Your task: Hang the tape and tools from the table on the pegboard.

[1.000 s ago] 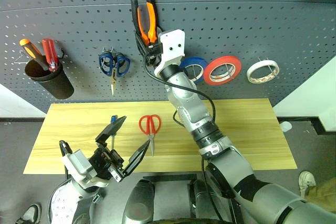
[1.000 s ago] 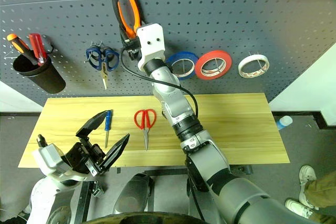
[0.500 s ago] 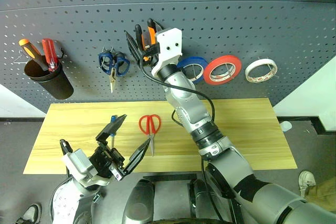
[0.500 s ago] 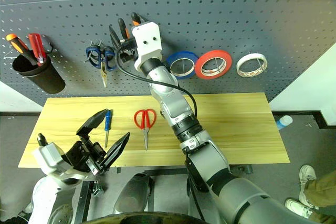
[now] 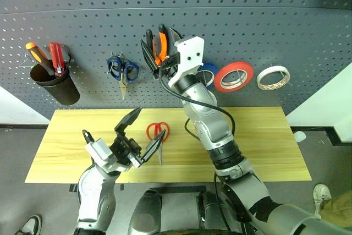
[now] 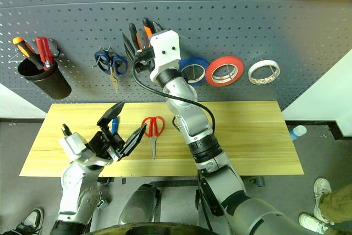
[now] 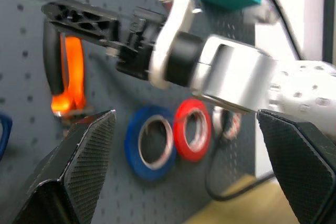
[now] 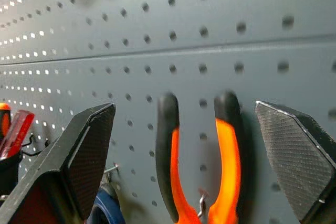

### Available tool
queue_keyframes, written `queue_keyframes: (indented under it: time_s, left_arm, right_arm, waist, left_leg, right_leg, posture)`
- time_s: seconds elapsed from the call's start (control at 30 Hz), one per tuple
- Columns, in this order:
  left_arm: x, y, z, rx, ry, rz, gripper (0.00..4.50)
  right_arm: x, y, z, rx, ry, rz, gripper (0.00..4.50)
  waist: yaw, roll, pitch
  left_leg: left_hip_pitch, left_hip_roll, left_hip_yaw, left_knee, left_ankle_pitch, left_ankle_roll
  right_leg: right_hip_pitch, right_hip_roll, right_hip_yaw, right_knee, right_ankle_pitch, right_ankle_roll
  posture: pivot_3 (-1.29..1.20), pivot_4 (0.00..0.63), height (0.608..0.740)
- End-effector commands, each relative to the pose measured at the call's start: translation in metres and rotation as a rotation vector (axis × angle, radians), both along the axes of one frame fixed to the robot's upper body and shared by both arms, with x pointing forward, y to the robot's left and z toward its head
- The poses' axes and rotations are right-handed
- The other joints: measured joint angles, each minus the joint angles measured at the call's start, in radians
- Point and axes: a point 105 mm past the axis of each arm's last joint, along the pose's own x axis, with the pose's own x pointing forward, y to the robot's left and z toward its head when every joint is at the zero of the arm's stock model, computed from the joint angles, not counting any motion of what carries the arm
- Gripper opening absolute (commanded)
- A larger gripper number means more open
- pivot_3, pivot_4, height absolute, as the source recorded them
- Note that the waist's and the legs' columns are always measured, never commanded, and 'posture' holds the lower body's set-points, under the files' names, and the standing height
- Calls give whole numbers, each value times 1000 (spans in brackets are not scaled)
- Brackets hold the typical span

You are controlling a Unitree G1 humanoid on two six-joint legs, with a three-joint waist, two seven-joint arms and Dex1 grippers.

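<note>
- Pliers (image 5: 160, 45) now hang lower on the pegboard (image 5: 286, 20); right end effector (image 5: 158, 53) has let go, fingers spread.
- Left end effector (image 5: 142, 136), spread, hovers over the bench (image 5: 258, 136) beside the red-handled scissors (image 5: 157, 132).

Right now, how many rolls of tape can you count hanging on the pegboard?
3, in a row on the pegboard: blue roll, partly hidden by the right arm, red roll beside it, whitish roll farthest right.

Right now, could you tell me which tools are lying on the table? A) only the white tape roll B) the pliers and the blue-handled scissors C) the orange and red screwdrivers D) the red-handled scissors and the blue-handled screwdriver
D: the red-handled scissors and the blue-handled screwdriver lie on the table.
</note>
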Motion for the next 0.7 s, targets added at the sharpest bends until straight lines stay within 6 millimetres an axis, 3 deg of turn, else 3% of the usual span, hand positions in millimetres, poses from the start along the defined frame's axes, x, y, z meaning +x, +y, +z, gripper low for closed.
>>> queue_keyframes:
  time_s: [0.03,0.43,0.53,0.6,0.7]
  left_arm:
    - [5,4,2,5,-48,17,4500]
    - [22,11,-6,3,-46,124,4500]
    - [31,12,-22,25,159,137,4500]
    - [46,22,-47,134,343,289,4500]
    - [51,31,-75,292,504,410,4500]
  right_arm:
    - [-10,-18,13,8,-55,-30,4454]
    - [-25,-71,6,-89,-21,-89,4454]
    - [-37,-78,-21,-191,143,59,4454]
    - [-50,-82,-53,-323,281,150,4454]
    - [-70,-89,-95,-526,422,215,4454]
  waist:
    - [4,-2,-17]
    - [22,-3,-64]
    - [24,-3,-74]
    - [25,-3,-78]
    - [21,-2,-79]
  left_leg:
    - [1,0,0,0,0,0]
    - [5,0,0,2,-1,3]
    - [5,0,-1,2,-2,3]
    - [7,0,-2,2,-2,4]
    - [12,-1,-3,2,-2,4]
  right_leg:
    - [0,0,0,0,0,0]
    - [6,0,0,0,0,-3]
    - [7,0,0,0,1,-2]
    - [9,0,0,-1,1,-2]
    - [15,0,-1,-1,-1,-4]
  posture:
    - [351,0,687]
    - [349,0,687]
    - [347,0,687]
    - [344,0,687]
    - [338,2,687]
